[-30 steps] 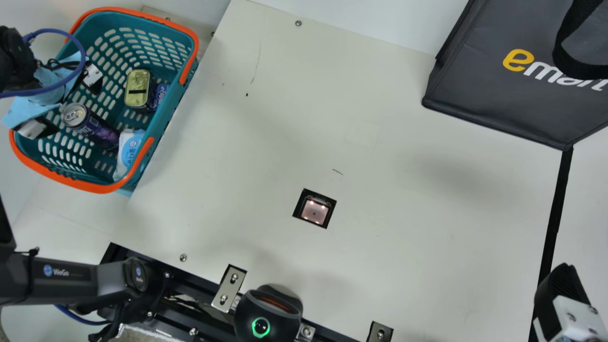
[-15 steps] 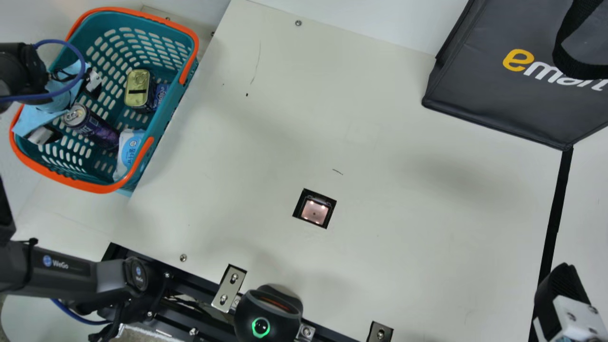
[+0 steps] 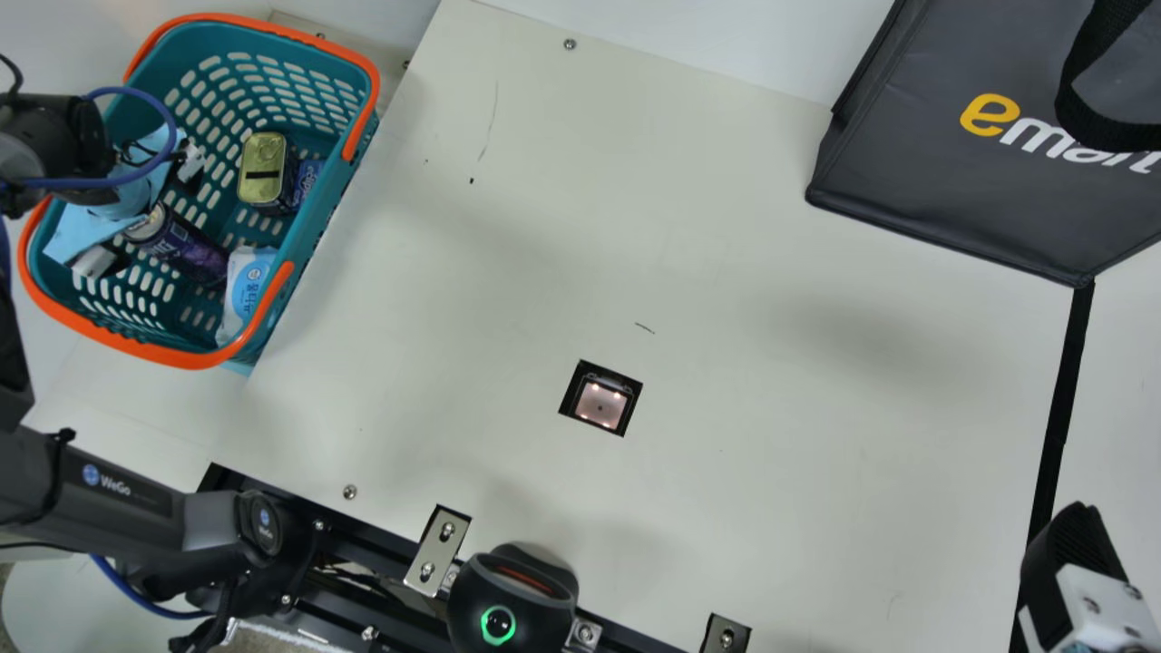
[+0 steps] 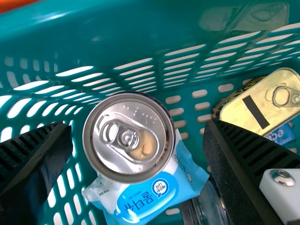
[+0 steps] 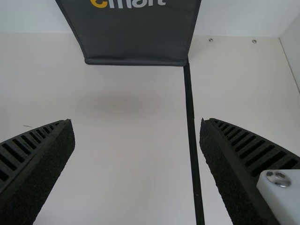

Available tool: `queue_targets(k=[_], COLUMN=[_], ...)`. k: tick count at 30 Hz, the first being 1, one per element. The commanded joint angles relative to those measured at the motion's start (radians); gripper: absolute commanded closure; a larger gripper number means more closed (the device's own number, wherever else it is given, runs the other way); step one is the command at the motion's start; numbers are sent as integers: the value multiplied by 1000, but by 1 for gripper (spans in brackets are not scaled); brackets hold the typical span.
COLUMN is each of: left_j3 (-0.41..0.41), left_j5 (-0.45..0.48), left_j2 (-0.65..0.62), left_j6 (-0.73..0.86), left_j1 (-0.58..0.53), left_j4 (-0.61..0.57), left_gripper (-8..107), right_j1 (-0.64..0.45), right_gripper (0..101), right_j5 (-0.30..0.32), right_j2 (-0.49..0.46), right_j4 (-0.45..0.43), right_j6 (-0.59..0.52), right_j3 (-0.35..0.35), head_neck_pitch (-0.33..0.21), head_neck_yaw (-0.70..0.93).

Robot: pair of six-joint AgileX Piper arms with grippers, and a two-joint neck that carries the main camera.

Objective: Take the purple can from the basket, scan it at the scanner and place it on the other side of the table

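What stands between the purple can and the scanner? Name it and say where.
The basket's wall on the side facing the scanner; the purple can would likely need lifting over it. Inside, the blue-and-white packet also lies between the can and that wall.

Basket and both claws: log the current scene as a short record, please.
purple can: in basket, ungripped
basket: also holds gold-topped tin, blue-and-white packet
left claw: open, over basket
right claw: open, holding nothing
scanner window: lit, set in tabletop
dark bag: far right side
scan: not yet done
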Motion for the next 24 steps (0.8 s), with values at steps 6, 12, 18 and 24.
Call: queue_targets(k=[6, 12, 18, 24], left_j3=[-4, -8, -17, -25], left_j5=[-6, -11, 1, 27], left_j2=[26, 39, 26, -39], left_j6=[-14, -15, -1, 17], left_j1=[-3, -4, -1, -6], left_j4=[8, 6, -2, -11], left_gripper=[9, 42, 82, 107], right_j1=[0, 0, 0, 0], right_gripper=[6, 6, 6, 6], right_j5=[0, 0, 0, 1], right_j2=[0, 0, 0, 0], right_j4=[0, 0, 0, 0], right_j6=[0, 0, 0, 0], right_j3=[0, 0, 0, 0], head_neck_pitch=[-29, -29, -29, -29], head_neck_yaw=[2, 2, 2, 2])
